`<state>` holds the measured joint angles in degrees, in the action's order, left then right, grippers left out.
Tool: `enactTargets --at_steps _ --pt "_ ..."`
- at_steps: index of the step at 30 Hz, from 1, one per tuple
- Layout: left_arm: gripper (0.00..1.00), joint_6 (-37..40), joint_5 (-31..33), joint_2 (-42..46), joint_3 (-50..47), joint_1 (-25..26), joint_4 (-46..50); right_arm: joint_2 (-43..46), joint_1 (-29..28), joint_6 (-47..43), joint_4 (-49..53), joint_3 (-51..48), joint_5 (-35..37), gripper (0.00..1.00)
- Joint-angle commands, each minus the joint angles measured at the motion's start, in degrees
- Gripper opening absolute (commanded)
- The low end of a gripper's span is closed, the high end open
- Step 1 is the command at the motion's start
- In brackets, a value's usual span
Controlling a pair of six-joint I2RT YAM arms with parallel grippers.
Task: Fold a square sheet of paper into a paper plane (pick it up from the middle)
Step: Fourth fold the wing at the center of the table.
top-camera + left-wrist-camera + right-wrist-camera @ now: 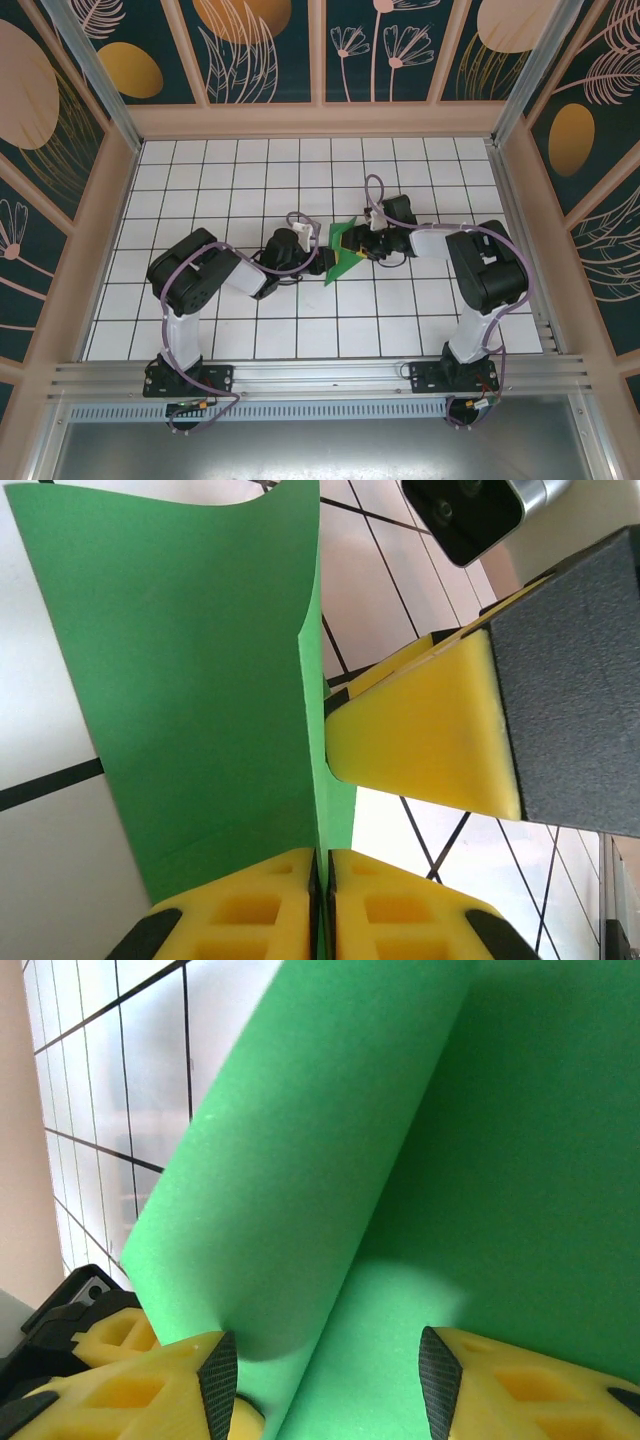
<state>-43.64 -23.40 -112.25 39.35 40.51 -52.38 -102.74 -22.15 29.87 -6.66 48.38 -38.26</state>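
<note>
Top view: both arms reach to the middle of the tiled table [200,180]. Sheet of paper [343,255] is off the surface, between left gripper [322,252] and right gripper [362,245].

Left wrist: left gripper [322,905] is closed on the sheet's [200,680] lower edge at a crease, and the sheet stands up from the pinch. One yellow pad [430,730] of the right gripper touches the sheet's edge from the side.

Right wrist: right gripper [325,1385] has its fingers [150,1390] spread apart. The sheet [480,1140] is bent into a soft roll and runs down between them, not clamped.
</note>
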Motion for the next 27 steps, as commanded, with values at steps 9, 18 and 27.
enactTargets --at_steps 9,18,27 --pt "0.17 -1.0 -2.2 -2.3 2.4 -0.1 2.1 -2.3 0.4 -1.4 0.9 1.8 0.5 0.53" --pt "0.24 -1.4 -3.4 -2.9 4.1 -0.1 2.8 -3.2 0.3 0.1 2.9 2.1 3.2 0.54" --pt "0.31 -0.5 -2.0 0.5 2.0 -0.1 3.1 -3.7 0.2 0.5 5.9 2.7 6.9 0.54"
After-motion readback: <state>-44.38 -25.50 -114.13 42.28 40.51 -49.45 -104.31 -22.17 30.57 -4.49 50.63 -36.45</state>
